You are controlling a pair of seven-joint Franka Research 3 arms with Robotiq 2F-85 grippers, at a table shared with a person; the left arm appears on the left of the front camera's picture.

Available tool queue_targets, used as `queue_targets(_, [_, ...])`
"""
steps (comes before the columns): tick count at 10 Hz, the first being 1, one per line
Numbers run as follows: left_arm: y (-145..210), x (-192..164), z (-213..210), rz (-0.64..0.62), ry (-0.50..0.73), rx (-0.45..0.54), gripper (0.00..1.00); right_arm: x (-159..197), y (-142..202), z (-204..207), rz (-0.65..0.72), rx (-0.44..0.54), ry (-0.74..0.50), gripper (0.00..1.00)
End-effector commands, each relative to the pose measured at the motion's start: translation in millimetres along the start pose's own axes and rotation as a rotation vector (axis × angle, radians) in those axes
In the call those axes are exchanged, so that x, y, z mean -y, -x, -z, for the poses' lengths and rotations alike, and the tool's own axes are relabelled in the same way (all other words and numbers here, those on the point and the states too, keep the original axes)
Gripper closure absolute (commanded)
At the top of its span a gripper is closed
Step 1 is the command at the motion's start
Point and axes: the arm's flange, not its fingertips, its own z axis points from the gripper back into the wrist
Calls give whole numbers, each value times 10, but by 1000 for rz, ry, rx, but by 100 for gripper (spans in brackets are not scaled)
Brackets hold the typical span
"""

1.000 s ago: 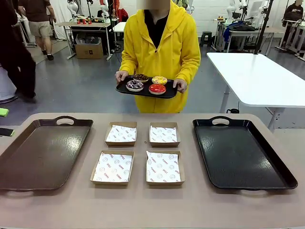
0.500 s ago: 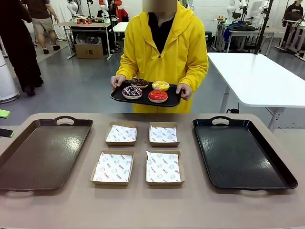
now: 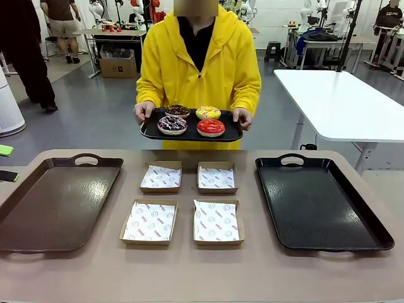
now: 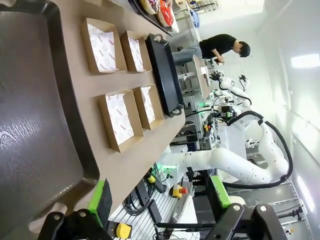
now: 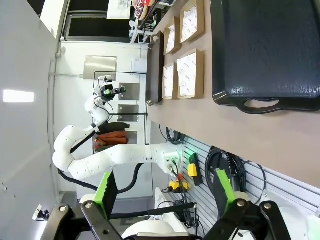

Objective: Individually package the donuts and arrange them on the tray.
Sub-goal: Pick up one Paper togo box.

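Near left: chocolate ring donut with coloured sprinkles (image 3: 172,124). Near right: glossy red ring donut (image 3: 211,127). Far left: dark chocolate ring donut (image 3: 177,110) with small brown-orange bits. Far right: yellow sprinkled ring donut (image 3: 209,112). All four lie flat, unpackaged, 2x2 on a small black tray (image 3: 228,135) held up beyond the far edge of the bench (image 3: 189,271).

My left gripper (image 4: 159,197) and right gripper (image 5: 165,189) are black with bright green pads (image 4: 98,200) and round silver screws (image 5: 239,203); my left arm (image 5: 115,157) is smooth, glossy white.
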Motion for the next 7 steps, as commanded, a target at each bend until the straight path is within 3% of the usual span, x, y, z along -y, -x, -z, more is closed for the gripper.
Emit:
queue_targets(1, [8,-5,-25,5,21,13,0,1,-16,-17,-18,5,-16,0])
queue_targets(7, [8,-5,-25,5,21,13,0,1,-16,-17,-18,5,-16,0])
